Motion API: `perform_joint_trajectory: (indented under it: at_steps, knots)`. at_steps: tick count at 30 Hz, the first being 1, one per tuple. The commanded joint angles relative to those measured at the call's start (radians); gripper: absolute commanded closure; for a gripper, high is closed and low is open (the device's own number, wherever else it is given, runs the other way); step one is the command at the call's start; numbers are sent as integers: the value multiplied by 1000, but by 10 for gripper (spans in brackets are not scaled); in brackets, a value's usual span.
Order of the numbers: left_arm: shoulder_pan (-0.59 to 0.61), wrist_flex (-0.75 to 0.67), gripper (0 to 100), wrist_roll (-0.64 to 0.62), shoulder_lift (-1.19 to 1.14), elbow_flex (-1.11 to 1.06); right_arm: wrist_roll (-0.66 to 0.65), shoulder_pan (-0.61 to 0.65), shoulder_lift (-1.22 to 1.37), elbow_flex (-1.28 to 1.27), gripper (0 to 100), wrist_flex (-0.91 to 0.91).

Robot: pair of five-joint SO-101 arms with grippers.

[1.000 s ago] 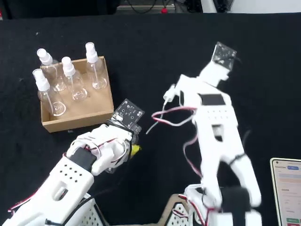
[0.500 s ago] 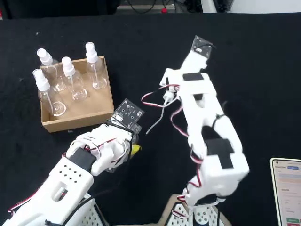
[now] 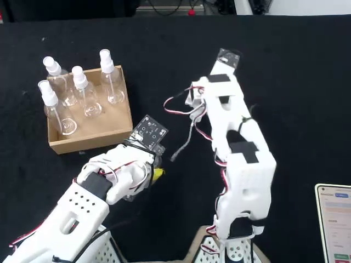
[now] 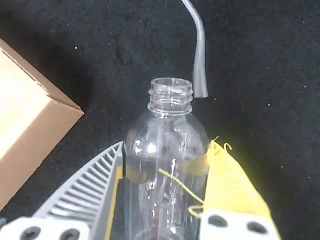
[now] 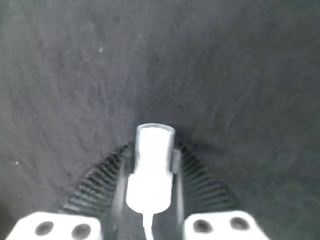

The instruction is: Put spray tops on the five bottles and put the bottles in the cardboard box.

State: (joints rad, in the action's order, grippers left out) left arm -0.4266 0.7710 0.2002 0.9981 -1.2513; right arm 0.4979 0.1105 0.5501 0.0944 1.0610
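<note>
1. The left gripper [image 4: 167, 150] is clamped on a clear plastic bottle [image 4: 170, 115]. A grey ribbed finger presses one side of its body and a yellow-padded finger the other. The bare threaded neck sticks out past the fingertips with no top on it.
2. The right gripper [image 5: 151, 150] is closed tight on a white plastic spray top [image 5: 149, 175], whose head reaches just past the fingertips.
3. From that spray top a thin grey dip tube [image 3: 184, 143] trails down towards the left gripper. In the left wrist view its lower end hangs just beside the bottle's open neck, outside it and not inside.
4. A brown cardboard box [image 3: 93, 138] sits on the black cloth-covered table [image 3: 307, 109], near the left gripper and off to one side of its fingertips. Four clear capped bottles [image 3: 82, 93] stand upright inside it, each with a white spray top.
5. Since a second ago the right arm has swung across the table towards the left arm. Its wrist has come in closer to the box side, and its long white links now stand more over the middle. The spray top has lain still on the table.
6. The tube's lower end is roughly where it was, close by the left gripper.
7. The left arm, its bottle, the box and the four bottles inside have not shifted.
</note>
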Motion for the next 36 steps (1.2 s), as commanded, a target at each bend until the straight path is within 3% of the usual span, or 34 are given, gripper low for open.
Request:
perform_joint_trajectory:
  at_steps: [1,12,18,24,28,36]
  knots:
    - [1,-21,830,-3,20,10,-54,-41,-10,139,988,103]
    - [-21,-78,830,-8,31,12,-176,-153,-314,185,988,316]
    - [-93,-221,830,-11,31,10,-187,-152,-648,48,987,288]
    - [-137,-354,830,-12,32,21,-187,-144,-949,-93,987,129]
    - [-133,-345,830,-40,112,-4,-192,-137,-1066,-122,987,61]
    - [-131,-213,827,-74,496,-85,-192,5,-1125,-119,987,-35]
